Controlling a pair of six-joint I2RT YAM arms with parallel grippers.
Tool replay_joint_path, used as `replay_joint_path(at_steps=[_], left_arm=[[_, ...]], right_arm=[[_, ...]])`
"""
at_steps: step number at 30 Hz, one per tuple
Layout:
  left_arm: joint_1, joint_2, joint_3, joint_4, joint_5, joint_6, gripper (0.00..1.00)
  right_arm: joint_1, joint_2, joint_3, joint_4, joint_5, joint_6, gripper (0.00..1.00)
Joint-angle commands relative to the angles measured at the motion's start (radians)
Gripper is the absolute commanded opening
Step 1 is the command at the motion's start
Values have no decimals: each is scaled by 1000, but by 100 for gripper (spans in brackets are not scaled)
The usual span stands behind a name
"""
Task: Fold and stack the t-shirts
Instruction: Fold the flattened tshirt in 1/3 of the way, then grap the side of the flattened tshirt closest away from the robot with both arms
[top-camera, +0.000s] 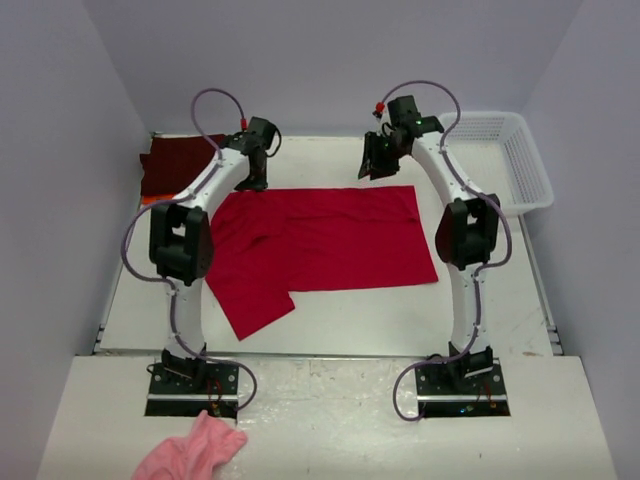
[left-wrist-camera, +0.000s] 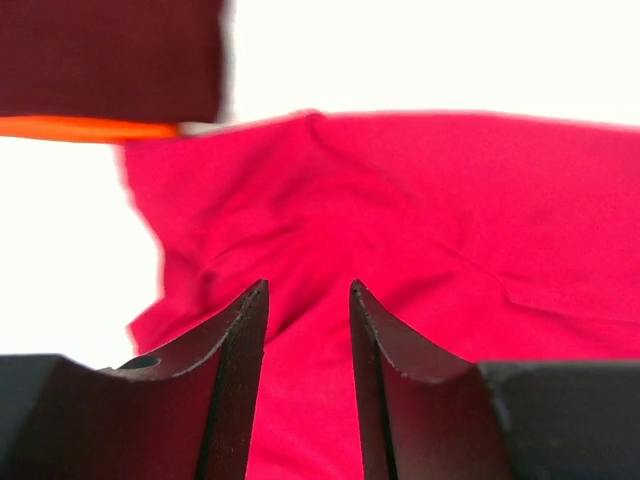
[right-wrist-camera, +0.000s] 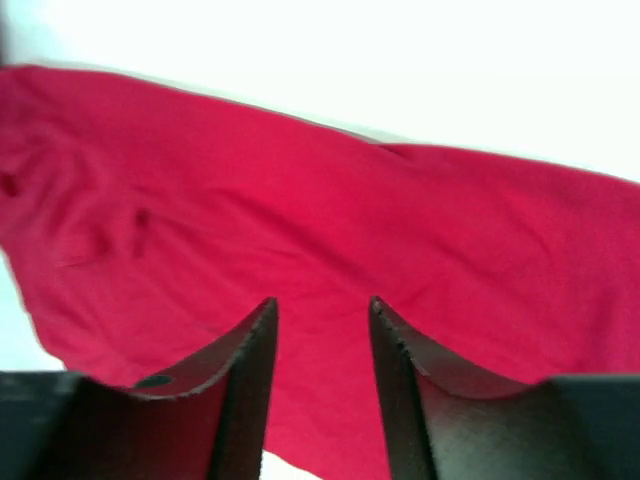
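White flat surface (top-camera: 340, 320), pale lilac walls (top-camera: 330, 60) on three sides. Bright red fabric t-shirt (top-camera: 330, 245) spread flat mid-surface as rough rectangle, flap jutting at near-left corner. Dark maroon folded shirt (top-camera: 178, 162) off its far-left corner, orange fabric strip (left-wrist-camera: 90, 128) along maroon edge. White mesh plastic basket (top-camera: 520, 165) far right of it. Left hand (left-wrist-camera: 308, 287), right hand (right-wrist-camera: 322, 302) over its far edge, fingers parted, empty.

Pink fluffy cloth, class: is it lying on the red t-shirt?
No, the pink fluffy cloth lies at the near edge by the left arm's base, apart from the red t-shirt.
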Motion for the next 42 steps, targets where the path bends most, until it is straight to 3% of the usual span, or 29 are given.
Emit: replay_joint_path(at_steps=[1,3,5,6,8,13,16,20,29,32,33,42], left_arm=[[-59,-269,-54,75,-216,-54,41],[-94,-343,-94,49,-260,-88,41],[-162,-427,-140,-54,-284,-128,44],[-208,-455,-192,-95,-297,-184,57],[-248,-529,-251,-191,-292,-237,57],[-322,-667,-497,-267,-176,-404,28],[-383,-735,-596,-296,-133,-501,21],[-441,-790,-694,-310,-45,-591,20],[-668,-822,-894,-422,-21,-896,17],[-734,-810,-941,-420,-7,-1023,19],[-760,-808,-964,-416,-13,-1047,26],[-736,-782,-1090,-318,-44,-1154,28]], right_arm=[[24,-237,-73,44,20,-18,45],[34,-317,-136,14,86,22,62],[41,-475,-309,12,184,88,76],[55,-533,-449,20,212,117,84],[78,-686,-582,39,270,131,85],[146,-926,-942,90,291,186,85],[146,-1067,-1088,136,262,193,86],[149,-1156,-1160,144,214,199,85],[156,-1271,-1268,170,193,176,85],[156,-1299,-1288,182,162,166,85],[156,-1308,-1295,187,151,163,85],[161,-1435,-1345,210,88,160,85]])
